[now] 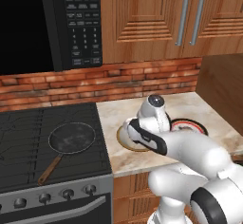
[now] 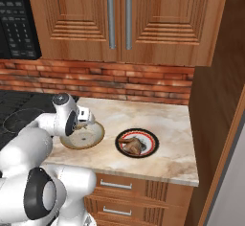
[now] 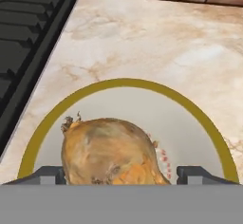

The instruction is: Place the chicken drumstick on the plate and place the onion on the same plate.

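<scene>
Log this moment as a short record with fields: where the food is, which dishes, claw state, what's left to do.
drumstick: lies on the plate
onion: held above the tan bowl, left of the plate
claw: closed, fingertips either side of the onion, holding it
counter: holds both dishes
stove: pan on it
left to do: onion to the plate

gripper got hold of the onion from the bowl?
Yes: the onion is held above the tan bowl between the closed gripper's fingertips.
</scene>
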You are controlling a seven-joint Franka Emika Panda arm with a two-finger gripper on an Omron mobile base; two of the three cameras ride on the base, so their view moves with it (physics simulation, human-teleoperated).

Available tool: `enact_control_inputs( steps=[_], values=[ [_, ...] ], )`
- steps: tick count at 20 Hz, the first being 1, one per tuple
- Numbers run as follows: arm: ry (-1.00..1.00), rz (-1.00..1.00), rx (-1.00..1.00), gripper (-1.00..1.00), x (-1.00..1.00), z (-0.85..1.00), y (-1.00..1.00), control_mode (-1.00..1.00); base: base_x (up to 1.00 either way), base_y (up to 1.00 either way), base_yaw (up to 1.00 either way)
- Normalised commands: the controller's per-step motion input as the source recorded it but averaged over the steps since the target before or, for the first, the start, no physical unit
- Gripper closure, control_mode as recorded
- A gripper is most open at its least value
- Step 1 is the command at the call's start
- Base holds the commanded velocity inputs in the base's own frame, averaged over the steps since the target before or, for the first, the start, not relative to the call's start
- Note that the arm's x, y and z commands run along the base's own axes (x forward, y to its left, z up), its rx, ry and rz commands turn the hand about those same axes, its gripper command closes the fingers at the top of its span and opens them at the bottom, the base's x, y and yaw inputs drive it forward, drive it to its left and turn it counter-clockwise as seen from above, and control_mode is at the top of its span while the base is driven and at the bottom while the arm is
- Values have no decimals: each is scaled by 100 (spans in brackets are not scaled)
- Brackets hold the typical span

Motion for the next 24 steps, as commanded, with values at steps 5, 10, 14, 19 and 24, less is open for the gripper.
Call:
enact_control_inputs(
  steps=[5, 10, 14, 19, 24],
  values=[
    [0, -9, 0, 100, 0, 58, -78, -100, 0, 0, 0],
    [0, -17, 0, 100, 0, 31, -100, -100, 0, 0, 0],
    [0, -24, 0, 100, 0, 17, -100, -100, 0, 0, 0],
    [0, -27, 0, 100, 0, 0, -100, -100, 0, 0, 0],
    [-1, -25, 0, 100, 0, 0, -100, -100, 0, 0, 0]
  ],
)
